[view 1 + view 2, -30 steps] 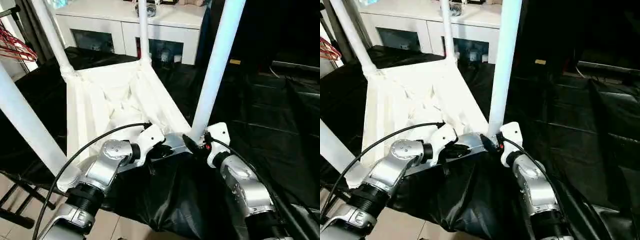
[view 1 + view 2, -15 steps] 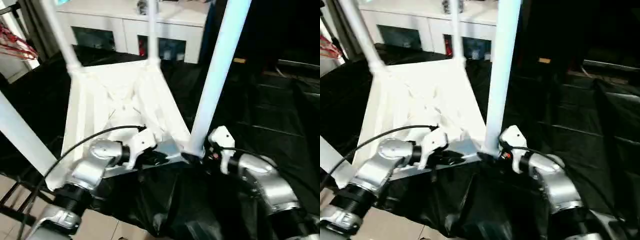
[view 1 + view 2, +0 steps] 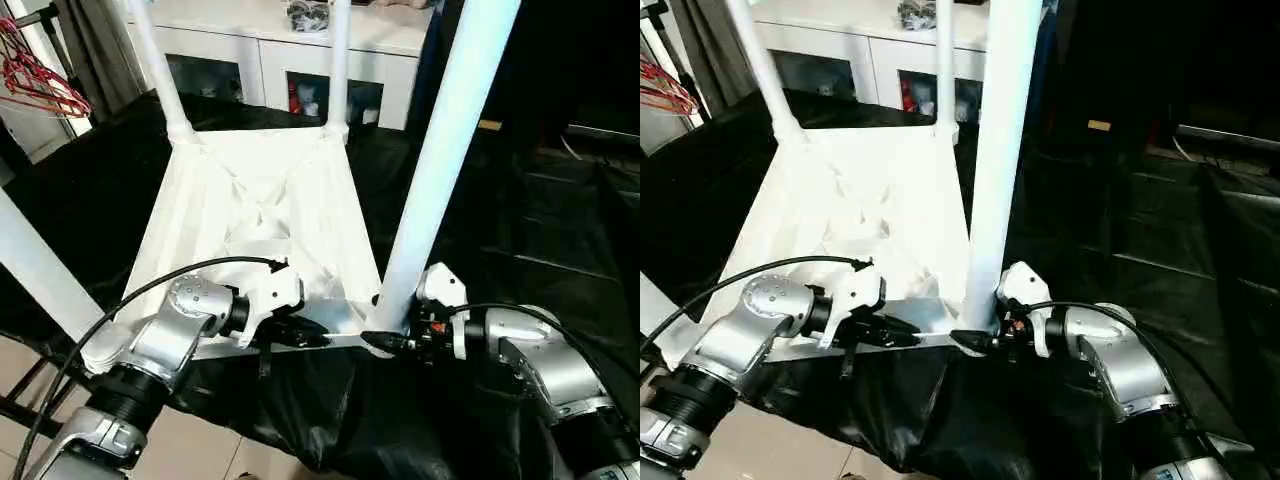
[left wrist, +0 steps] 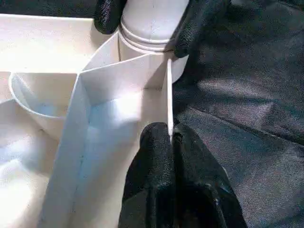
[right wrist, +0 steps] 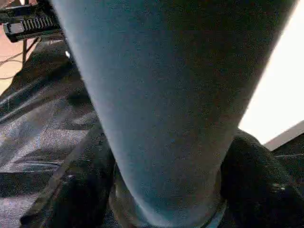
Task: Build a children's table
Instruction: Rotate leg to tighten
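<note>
Up close, the left fingers (image 4: pixel 159 156) are pinched together on the thin near rim of the table (image 3: pixel 255 215), one pad on each side of the wall. The left gripper (image 3: pixel 310 335) sits at about 6 o'clock on the upturned top, reaching in from the silver left arm (image 3: pixel 165 345).

At the near right corner, about 5 o'clock on the top, the right fingers (image 4: pixel 197 23) wrap the base of the near leg (image 3: pixel 445 150), one on each side of the round socket and pressed against it. The right gripper (image 3: pixel 385 340) reaches in level from the right arm (image 3: pixel 535 360).

The table lies upside down on a worktop covered in black sheet (image 3: pixel 520 230), ribbed underside facing up. Three more legs stand from the other corners: one at 11 o'clock (image 3: pixel 155 65), one at 1 o'clock (image 3: pixel 338 60) and one at 7 o'clock (image 3: pixel 35 270).

Beyond the table, at 12 o'clock, stands a white cabinet (image 3: pixel 290 45) with glass doors. Red hangers (image 3: pixel 40 80) hang at 10 o'clock.
</note>
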{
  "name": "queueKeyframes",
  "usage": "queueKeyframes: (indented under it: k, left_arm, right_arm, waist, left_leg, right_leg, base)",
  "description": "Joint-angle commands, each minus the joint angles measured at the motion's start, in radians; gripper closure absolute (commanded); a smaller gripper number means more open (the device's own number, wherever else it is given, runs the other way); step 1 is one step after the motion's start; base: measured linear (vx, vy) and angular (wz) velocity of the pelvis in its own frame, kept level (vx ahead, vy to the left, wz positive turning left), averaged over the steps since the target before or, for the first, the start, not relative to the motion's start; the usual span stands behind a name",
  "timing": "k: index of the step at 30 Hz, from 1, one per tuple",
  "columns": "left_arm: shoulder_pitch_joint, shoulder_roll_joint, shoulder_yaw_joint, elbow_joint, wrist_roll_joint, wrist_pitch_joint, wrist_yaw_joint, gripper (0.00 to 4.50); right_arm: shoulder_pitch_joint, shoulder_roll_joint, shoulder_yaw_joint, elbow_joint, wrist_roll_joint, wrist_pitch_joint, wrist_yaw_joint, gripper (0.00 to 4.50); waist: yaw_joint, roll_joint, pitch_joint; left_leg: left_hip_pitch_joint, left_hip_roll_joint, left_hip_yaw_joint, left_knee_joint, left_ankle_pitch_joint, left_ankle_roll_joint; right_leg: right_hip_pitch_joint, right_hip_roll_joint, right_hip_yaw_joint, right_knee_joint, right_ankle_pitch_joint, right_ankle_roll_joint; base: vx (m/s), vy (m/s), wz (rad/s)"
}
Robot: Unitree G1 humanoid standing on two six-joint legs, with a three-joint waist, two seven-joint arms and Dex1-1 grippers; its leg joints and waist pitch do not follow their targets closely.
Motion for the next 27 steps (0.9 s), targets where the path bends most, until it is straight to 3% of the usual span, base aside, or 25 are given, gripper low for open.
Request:
queueKeyframes:
  k: [1, 7, 9, 13, 16, 19, 21, 24, 25, 27]
  left_arm:
    - [-0.012, -0.019, -0.024, -0.034, -0.005, -0.018, -0.001, 4.5]
    - [-0.013, -0.074, 0.011, -0.012, 0.021, -0.029, 0.153, 4.5]
    - [-0.014, -0.084, 0.015, -0.009, 0.026, -0.025, 0.177, 4.5]
    - [-0.013, -0.173, 0.025, -0.004, 0.061, 0.035, 0.351, 4.5]
    - [-0.022, -0.243, 0.031, 0.017, 0.083, 0.064, 0.468, 4.5]
    - [-0.024, -0.259, 0.031, 0.021, 0.087, 0.07, 0.489, 4.5]
    - [-0.026, -0.288, 0.017, 0.022, 0.099, 0.071, 0.509, 4.5]
    - [-0.027, -0.292, 0.01, 0.021, 0.102, 0.067, 0.504, 4.5]
    - [-0.028, -0.289, 0.01, 0.019, 0.102, 0.067, 0.5, 4.5]
    - [-0.027, -0.274, 0.01, 0.013, 0.098, 0.06, 0.477, 4.5]
  right_arm:
    - [0.027, 0.016, 0.046, -0.007, 0.005, 0.021, 0.023, 1.69]
    - [0.052, 0.079, 0.011, -0.004, 0.006, 0.036, -0.097, 1.88]
    - [0.052, 0.095, 0.002, 0.003, 0.003, 0.033, -0.129, 1.88]
    - [0.038, 0.238, -0.047, 0.103, -0.076, 0.009, -0.445, 1.89]
    - [0.024, 0.331, -0.075, 0.141, -0.094, 0.028, -0.607, 1.89]
    - [0.017, 0.355, -0.08, 0.151, -0.1, 0.034, -0.647, 1.89]
    - [-0.01, 0.413, -0.076, 0.18, -0.121, 0.014, -0.724, 1.89]
    - [-0.017, 0.428, -0.066, 0.183, -0.137, -0.018, -0.735, 1.89]
    - [-0.016, 0.43, -0.065, 0.179, -0.128, -0.022, -0.718, 1.19]
    - [-0.014, 0.43, -0.08, 0.17, -0.101, -0.016, -0.692, 1.19]
  waist:
    - [0.0, -0.003, -0.057]
    - [0.001, -0.005, -0.052]
    - [-0.003, -0.005, -0.048]
    - [-0.023, -0.007, -0.041]
    - [-0.039, -0.008, -0.04]
    - [-0.043, -0.01, -0.037]
    - [-0.047, -0.008, -0.036]
    - [-0.059, -0.002, -0.039]
    - [-0.062, -0.001, -0.041]
    - [-0.062, -0.003, -0.04]
  left_leg:
    - [0.013, 0.053, -0.021, -0.073, -0.245, 0.044]
    - [0.021, 0.053, -0.022, -0.077, -0.302, 0.025]
    - [0.02, 0.051, -0.025, -0.079, -0.337, 0.01]
    - [0.017, 0.047, -0.037, -0.086, -0.399, -0.025]
    - [0.021, 0.042, -0.041, -0.082, -0.438, -0.025]
    - [0.024, 0.036, -0.043, -0.079, -0.458, -0.013]
    - [0.024, 0.035, -0.046, -0.079, -0.469, -0.014]
    - [0.018, 0.037, -0.057, -0.087, -0.497, -0.019]
    - [0.019, 0.038, -0.058, -0.089, -0.506, -0.016]
    - [0.017, 0.039, -0.056, -0.092, -0.502, -0.008]
  right_leg:
    - [0.043, -0.054, 0.041, -0.056, -0.216, -0.243]
    - [0.036, -0.055, 0.042, -0.069, -0.312, -0.221]
    - [0.033, -0.058, 0.042, -0.077, -0.389, -0.196]
    - [0.028, -0.061, 0.033, -0.092, -0.547, -0.13]
    - [0.019, -0.06, 0.029, -0.106, -0.616, -0.091]
    - [0.013, -0.06, 0.024, -0.121, -0.692, -0.054]
    - [0.009, -0.059, 0.021, -0.124, -0.704, -0.046]
    - [0.017, -0.058, 0.015, -0.122, -0.666, -0.045]
    - [0.017, -0.057, 0.016, -0.121, -0.63, -0.058]
    - [0.018, -0.056, 0.021, -0.117, -0.592, -0.077]
  base:
    - [0.0, 0.0, 0.0]
    - [0.0, 0.0, 0.0]
    - [0.0, 0.0, 0.0]
    - [-0.016, 0.001, -0.02]
    - [0.0, 0.0, 0.0]
    - [0.0, 0.0, 0.0]
    - [0.0, 0.0, 0.0]
    - [0.0, 0.0, 0.0]
    - [0.0, 0.0, 0.0]
    - [0.0, 0.0, 0.0]
